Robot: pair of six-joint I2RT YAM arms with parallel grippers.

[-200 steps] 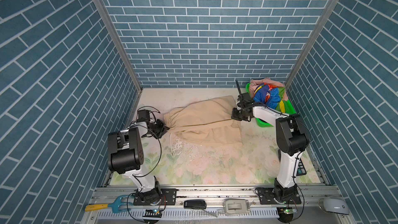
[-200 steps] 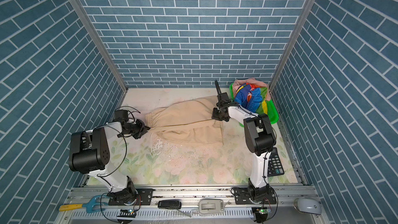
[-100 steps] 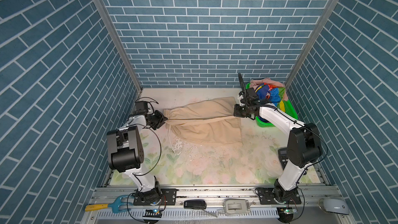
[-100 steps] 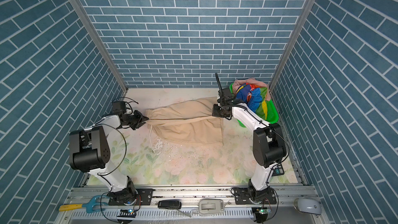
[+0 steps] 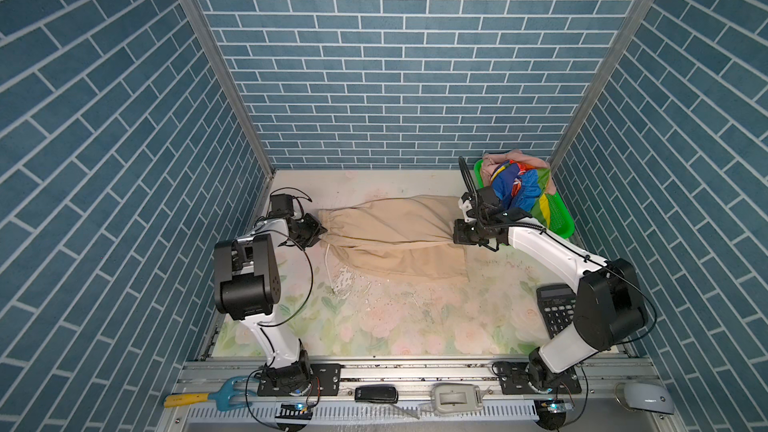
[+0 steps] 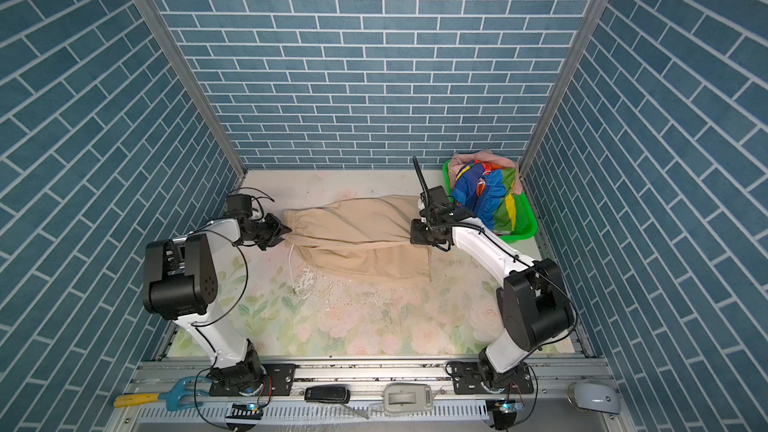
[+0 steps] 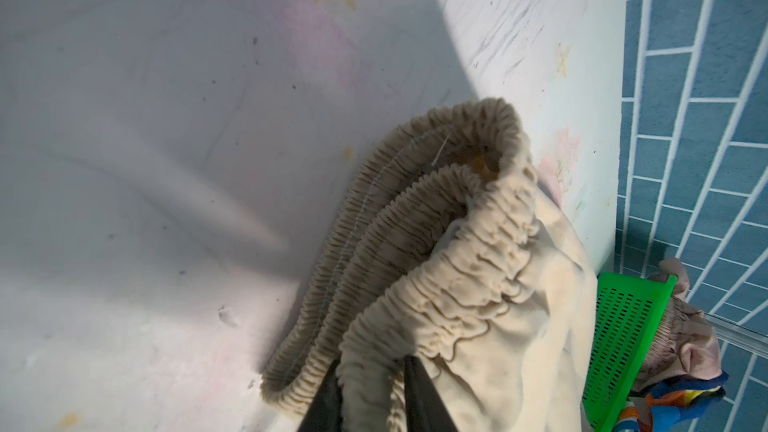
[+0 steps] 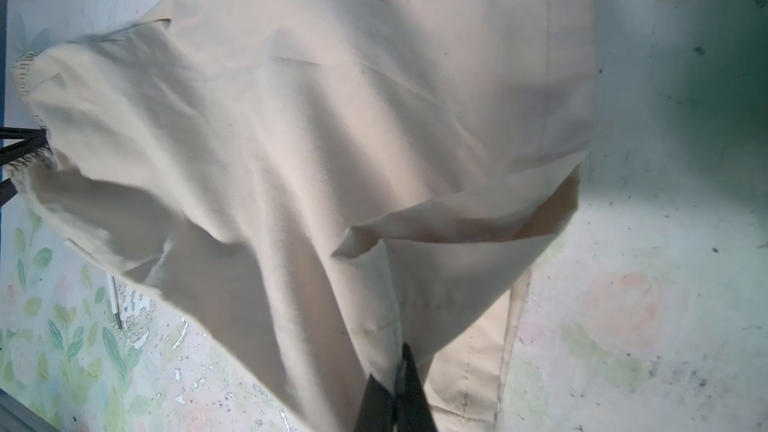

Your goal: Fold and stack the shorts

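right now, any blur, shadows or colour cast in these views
Left wrist view: the waistband of the beige shorts is crisp, but a broad soft shadow covers much of the table. Right wrist view: the cloth looks soft, and the table darkens with a green tint in one corner. Both top views: even light, sharp, walls splayed by the wide lens.

Left gripper: arm low, fingers slightly parted (grip undetermined). Right gripper: clamped tight on beige shorts, forearm stretched behind it.
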